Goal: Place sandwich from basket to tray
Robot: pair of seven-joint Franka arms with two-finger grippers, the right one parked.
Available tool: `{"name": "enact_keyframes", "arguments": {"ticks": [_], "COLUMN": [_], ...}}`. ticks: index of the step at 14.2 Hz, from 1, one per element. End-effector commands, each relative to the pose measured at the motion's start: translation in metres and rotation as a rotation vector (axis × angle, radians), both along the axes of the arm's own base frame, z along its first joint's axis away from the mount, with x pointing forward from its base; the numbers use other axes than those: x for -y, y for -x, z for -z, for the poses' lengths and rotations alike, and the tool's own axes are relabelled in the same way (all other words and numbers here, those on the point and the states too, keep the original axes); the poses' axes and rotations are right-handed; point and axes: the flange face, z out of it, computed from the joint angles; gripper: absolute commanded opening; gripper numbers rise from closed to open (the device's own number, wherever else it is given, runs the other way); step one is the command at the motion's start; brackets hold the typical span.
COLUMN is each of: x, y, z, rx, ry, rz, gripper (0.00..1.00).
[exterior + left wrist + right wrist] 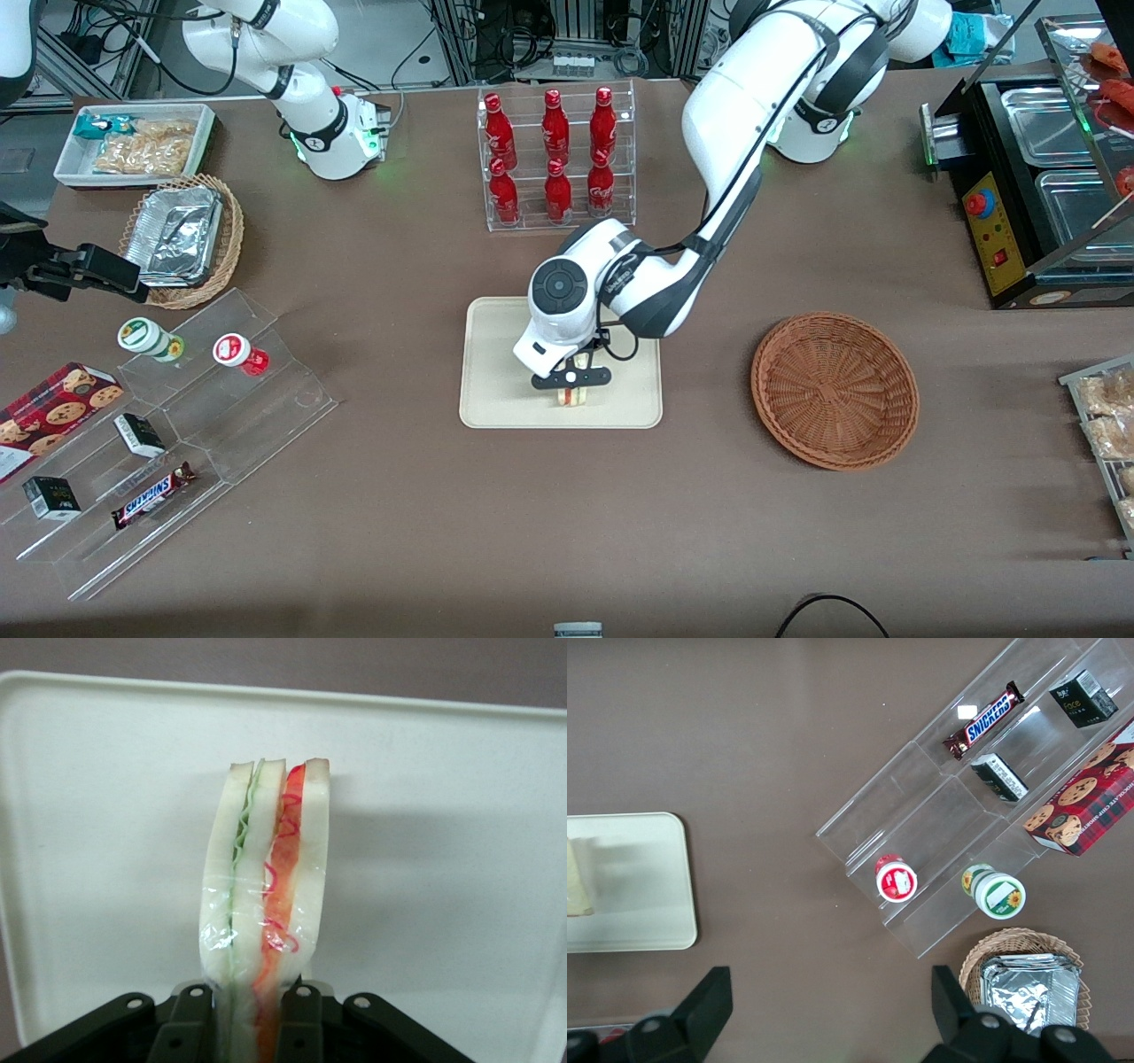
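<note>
My left gripper is low over the cream tray, shut on the wrapped sandwich. In the left wrist view the sandwich stands on edge between the two black fingers, its green and red filling showing, with the tray right under it. Whether the sandwich touches the tray I cannot tell. The reddish-brown basket lies empty beside the tray, toward the working arm's end of the table. The right wrist view catches a corner of the tray with a sliver of the sandwich.
A clear rack of red bottles stands farther from the front camera than the tray. A stepped acrylic stand with snacks, a tan basket of foil trays and a white snack bin lie toward the parked arm's end. A black appliance is at the working arm's end.
</note>
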Motion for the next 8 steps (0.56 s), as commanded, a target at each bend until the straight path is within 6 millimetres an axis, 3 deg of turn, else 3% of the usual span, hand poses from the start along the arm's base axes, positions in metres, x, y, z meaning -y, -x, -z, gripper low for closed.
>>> {"name": "enact_keyframes", "arguments": {"ticks": [1,2,4,6,7,8], "x": [0.013,0.014,0.013,0.003,-0.008,-0.032], "y": [-0.002,-0.001,-0.001,-0.006,-0.01,-0.022], "z": [0.006,0.007,-0.001,-0.039,-0.067,-0.102], "rx": [0.035,0.035,0.031,0.031,0.027,0.02], "ry": [0.028,0.028,0.027,0.014,0.0,-0.02], "rz": [0.055,0.058,0.051,0.043,0.032,0.01], "gripper": [0.28,0.43,1.0,1.0,1.0,1.0]}}
